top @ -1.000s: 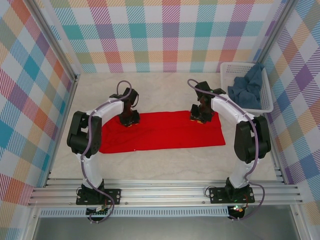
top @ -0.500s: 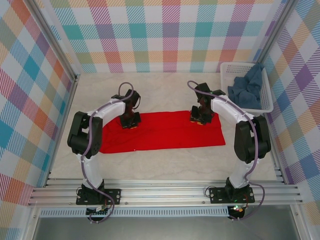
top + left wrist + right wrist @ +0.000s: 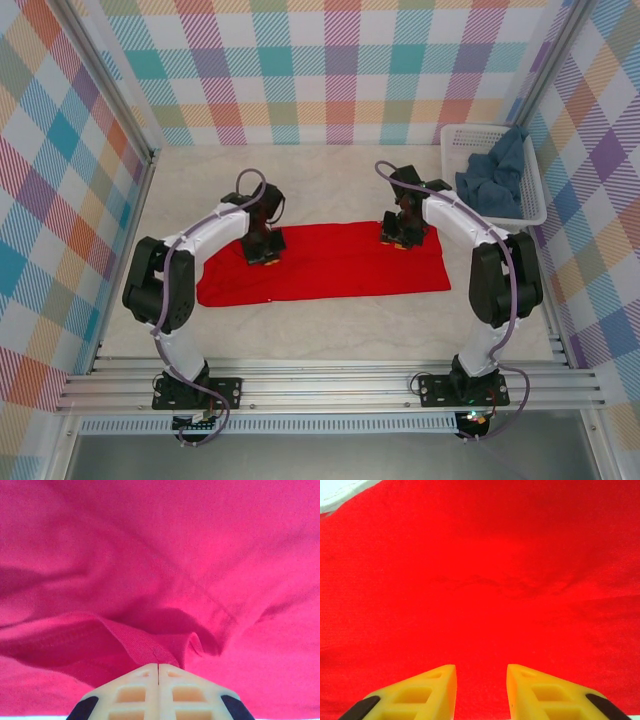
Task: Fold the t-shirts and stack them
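The red t-shirt [image 3: 340, 265] lies as a long flat strip across the middle of the table, no print showing. My left gripper [image 3: 263, 250] is on its far left part. In the left wrist view its fingertips [image 3: 158, 666] are shut on a raised ridge of the red cloth [image 3: 150, 570]. My right gripper [image 3: 403, 235] stands at the strip's far right edge. Its yellow fingers [image 3: 481, 669] are open just over smooth red cloth [image 3: 480, 570], with nothing between them. The blue-grey t-shirt [image 3: 495, 172] sits crumpled in the basket.
The white lattice basket [image 3: 462, 131] stands at the back right against the right wall. Bare beige tabletop [image 3: 320, 180] runs behind the red strip and also in front of it. Checked walls close in the left, back and right sides.
My left gripper has shut on a fold of the red cloth and shifted a little nearer and rightward, its elbow swinging down-left. The right arm has not moved.
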`<state>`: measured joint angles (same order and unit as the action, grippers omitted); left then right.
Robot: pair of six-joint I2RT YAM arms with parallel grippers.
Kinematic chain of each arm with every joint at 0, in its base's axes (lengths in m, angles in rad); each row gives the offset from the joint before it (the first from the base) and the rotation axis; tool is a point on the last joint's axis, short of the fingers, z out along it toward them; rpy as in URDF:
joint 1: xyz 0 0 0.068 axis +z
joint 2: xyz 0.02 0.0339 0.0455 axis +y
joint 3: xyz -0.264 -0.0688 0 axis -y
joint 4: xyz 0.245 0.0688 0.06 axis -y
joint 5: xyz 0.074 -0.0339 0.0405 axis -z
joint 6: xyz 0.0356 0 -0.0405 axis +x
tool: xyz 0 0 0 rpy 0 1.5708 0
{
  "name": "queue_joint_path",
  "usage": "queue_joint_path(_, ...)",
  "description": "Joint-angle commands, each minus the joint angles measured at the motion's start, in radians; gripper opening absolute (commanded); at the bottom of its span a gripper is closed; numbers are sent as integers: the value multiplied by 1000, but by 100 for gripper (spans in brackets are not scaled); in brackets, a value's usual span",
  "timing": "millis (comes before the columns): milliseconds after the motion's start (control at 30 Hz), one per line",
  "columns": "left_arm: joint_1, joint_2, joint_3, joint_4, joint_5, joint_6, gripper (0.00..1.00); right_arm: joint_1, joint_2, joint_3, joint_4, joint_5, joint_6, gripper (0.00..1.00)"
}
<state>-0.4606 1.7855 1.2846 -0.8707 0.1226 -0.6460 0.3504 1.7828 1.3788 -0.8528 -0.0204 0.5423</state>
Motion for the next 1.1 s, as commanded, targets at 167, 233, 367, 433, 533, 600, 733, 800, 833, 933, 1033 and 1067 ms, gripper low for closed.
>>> queue_joint_path(167,-100,-22,-55,-52,50,-127,0,1,-30,-18,3,-18,19,32)
queue_joint_path(233,-113,-18,-51,-73,43,-135,3,0,-30,-17,0,-18,16,32)
queue_joint_path(367,-128,-29,-56,-93,51,-148,12,0,-30,-18,0,-19,16,32)
queue_joint_path(433,-133,-43,-50,-110,49,-146,19,1,-30,-17,-3,-20,15,32)
queue_joint_path(533,-133,-79,-29,-143,30,-133,30,1,-31,-14,-4,-19,13,32)
queue_joint_path(600,-129,-92,-7,-181,2,-122,38,0,-30,-12,-3,-20,12,32)
queue_joint_path(733,-87,-107,-11,-176,-34,-116,32,1,-29,-14,2,-30,13,32)
queue_joint_path(800,-54,-107,-14,-168,-52,-117,24,0,-29,-13,2,-32,12,32)
queue_joint_path(833,-40,-107,-18,-161,-61,-120,23,1,-29,-16,4,-35,12,32)
queue_joint_path(933,-19,-93,-42,-79,-10,-147,22,1,-26,-28,14,-46,17,31)
queue_joint_path(1033,-36,-64,-59,14,40,-190,17,1,-26,-46,23,-53,29,30)
queue_joint_path(1067,-47,-48,-55,27,34,-197,16,0,-30,-53,27,-55,33,30)
